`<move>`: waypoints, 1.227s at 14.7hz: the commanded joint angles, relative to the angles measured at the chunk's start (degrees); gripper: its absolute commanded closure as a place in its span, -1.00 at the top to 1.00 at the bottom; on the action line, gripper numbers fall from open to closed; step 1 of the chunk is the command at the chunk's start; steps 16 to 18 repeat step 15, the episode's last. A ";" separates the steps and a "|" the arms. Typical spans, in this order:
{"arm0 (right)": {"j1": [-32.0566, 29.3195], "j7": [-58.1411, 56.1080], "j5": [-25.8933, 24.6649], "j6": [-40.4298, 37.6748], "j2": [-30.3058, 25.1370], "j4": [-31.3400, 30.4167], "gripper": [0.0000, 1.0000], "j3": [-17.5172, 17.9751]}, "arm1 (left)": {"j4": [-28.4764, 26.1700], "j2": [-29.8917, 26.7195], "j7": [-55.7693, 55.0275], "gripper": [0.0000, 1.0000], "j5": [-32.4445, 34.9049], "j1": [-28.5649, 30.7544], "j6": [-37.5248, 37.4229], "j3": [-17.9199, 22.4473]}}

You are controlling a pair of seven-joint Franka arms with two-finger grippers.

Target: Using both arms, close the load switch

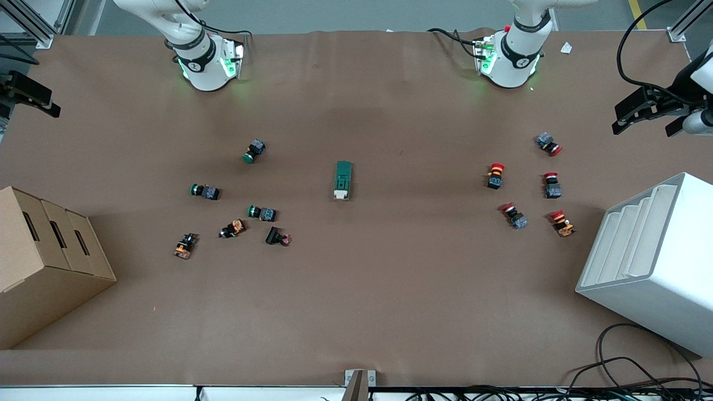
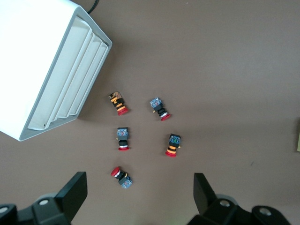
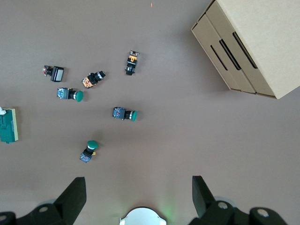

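The load switch (image 1: pixel 343 179), a dark green block with a white lever end, lies flat at the table's middle, its white end toward the front camera. It also shows at the edge of the right wrist view (image 3: pixel 8 125). My left gripper (image 2: pixel 140 197) hangs high and open over the left arm's end of the table, above the red push buttons; it appears at the front view's edge (image 1: pixel 640 117). My right gripper (image 3: pixel 139 197) hangs high and open near its own base, seen at the other edge (image 1: pixel 28 97). Neither gripper holds anything, and both are far from the switch.
Green-capped and black-orange push buttons (image 1: pixel 262 213) are scattered toward the right arm's end, beside a cardboard box (image 1: pixel 44 262). Several red push buttons (image 1: pixel 496 175) lie toward the left arm's end, next to a white slotted rack (image 1: pixel 652 250). Brown paper covers the table.
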 commanded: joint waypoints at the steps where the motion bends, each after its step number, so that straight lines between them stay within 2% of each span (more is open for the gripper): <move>1: -0.57 -0.83 0.13 -0.10 0.10 0.11 1.00 0.40 | -2.09 -1.99 -0.21 1.00 -0.86 -0.15 0.86 -0.85; 4: -0.57 -0.92 0.13 0.08 0.10 0.11 1.00 0.40 | -2.17 -2.34 -3.81 1.00 -0.51 -0.06 0.42 -2.97; 18: -0.39 -0.65 0.84 0.61 -0.16 -0.77 1.00 0.32 | -1.12 -1.99 -3.03 1.00 -0.51 0.20 -0.02 -2.88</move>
